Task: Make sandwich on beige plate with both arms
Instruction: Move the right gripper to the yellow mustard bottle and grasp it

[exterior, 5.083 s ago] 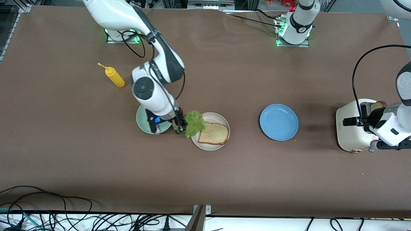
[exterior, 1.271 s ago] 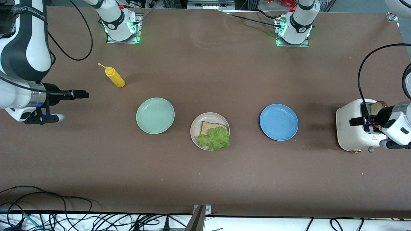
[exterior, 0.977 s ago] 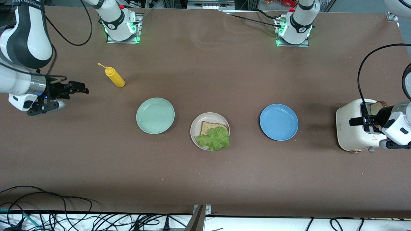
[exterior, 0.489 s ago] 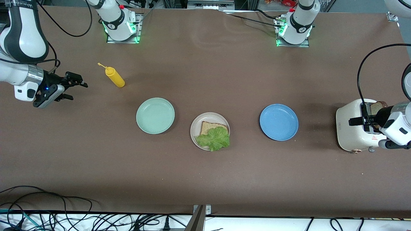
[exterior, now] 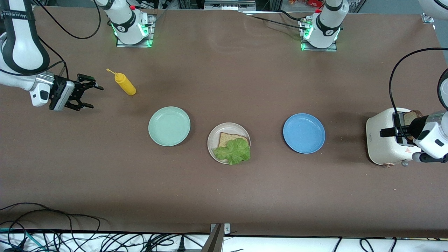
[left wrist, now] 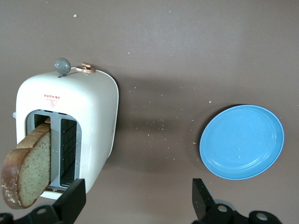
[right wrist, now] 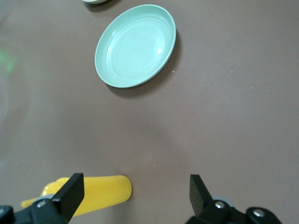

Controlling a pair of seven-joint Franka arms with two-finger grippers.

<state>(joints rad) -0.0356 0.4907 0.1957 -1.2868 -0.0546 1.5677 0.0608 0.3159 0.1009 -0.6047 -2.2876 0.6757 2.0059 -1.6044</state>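
On the beige plate (exterior: pixel 213 134), mid-table: one bread slice (exterior: pixel 228 138) with the lettuce leaf (exterior: pixel 233 151) draped over its nearer half, spilling past the rim. Flanked by the mint green plate (exterior: pixel 169 126) toward the right arm's end and the blue plate (exterior: pixel 303 133) toward the left arm's end, all well apart. At the left arm's end, a white toaster (exterior: pixel 385 140) with a second slice (left wrist: pixel 27 170) poking up from one slot. Left gripper (left wrist: pixel 135 203) hovering over the toaster, jaws spread wide, apparently gripping nothing. Right gripper (exterior: pixel 87 92) up over bare table beside the yellow squeeze bottle (exterior: pixel 125 83), jaws spread too, empty.
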